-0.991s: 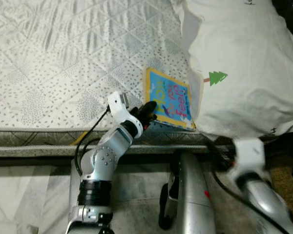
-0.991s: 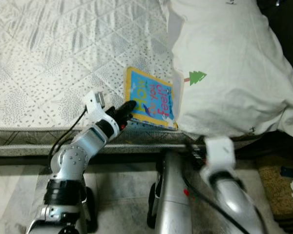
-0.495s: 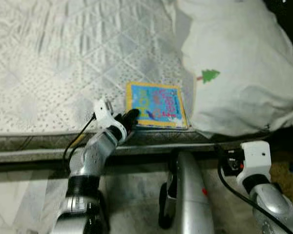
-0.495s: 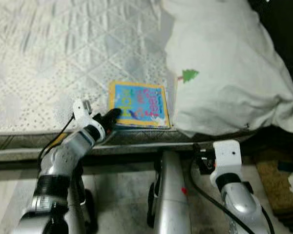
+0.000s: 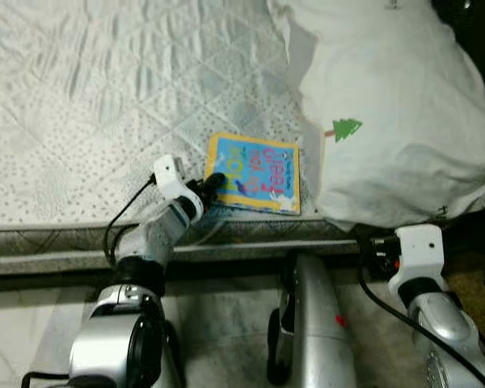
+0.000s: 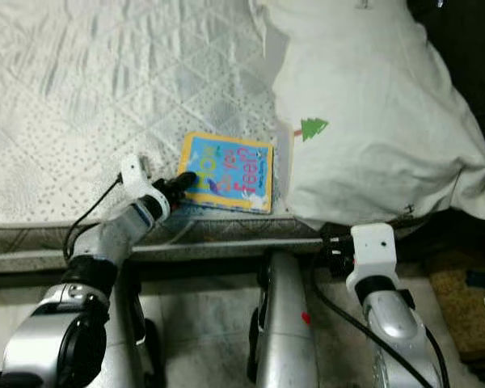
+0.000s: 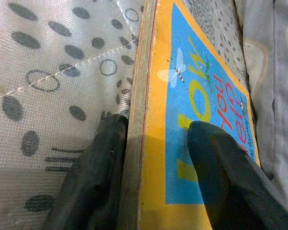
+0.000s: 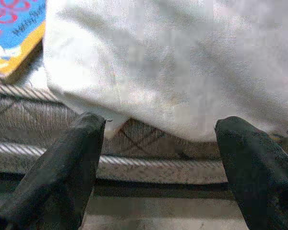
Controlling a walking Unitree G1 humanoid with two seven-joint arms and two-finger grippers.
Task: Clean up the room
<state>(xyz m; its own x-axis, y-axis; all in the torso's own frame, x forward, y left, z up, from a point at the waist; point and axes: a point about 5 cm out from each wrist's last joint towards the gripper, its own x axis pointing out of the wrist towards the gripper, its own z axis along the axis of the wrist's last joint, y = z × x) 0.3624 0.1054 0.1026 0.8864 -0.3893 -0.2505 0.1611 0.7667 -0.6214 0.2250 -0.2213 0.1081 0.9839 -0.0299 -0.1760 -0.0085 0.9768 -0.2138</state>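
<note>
The book (image 5: 255, 173) with the blue cover and yellow border lies flat on the mattress (image 5: 105, 97), close to its near edge and not far from the near right corner, its far right corner just beside the white pillow (image 5: 396, 113); large yellow and pink lettering runs across the cover, and the wrist view shows a small dragonfly drawn above the letters; my left gripper (image 7: 153, 158) is at the book's near left corner, with one black finger (image 7: 93, 177) low against the side of the book and the quilted cloth, and the other finger (image 7: 221, 167) lying on top of the cover, so the fingers are open astride the book's edge with the board between them; my left arm (image 5: 158, 234) reaches up from below the bed's edge, its wrist over the grey side band of the mattress; the mattress cover is pale, quilted in diamonds and sprinkled with dark dots; the pillow, marked with a small green tree (image 5: 347, 128), overhangs the near edge at the right; my right gripper (image 8: 158, 158) hangs below that overhang, level with the side of the mattress, its two fingers spread wide apart and holding nothing, with the pillow's underside and a corner of the book ahead of them.
</note>
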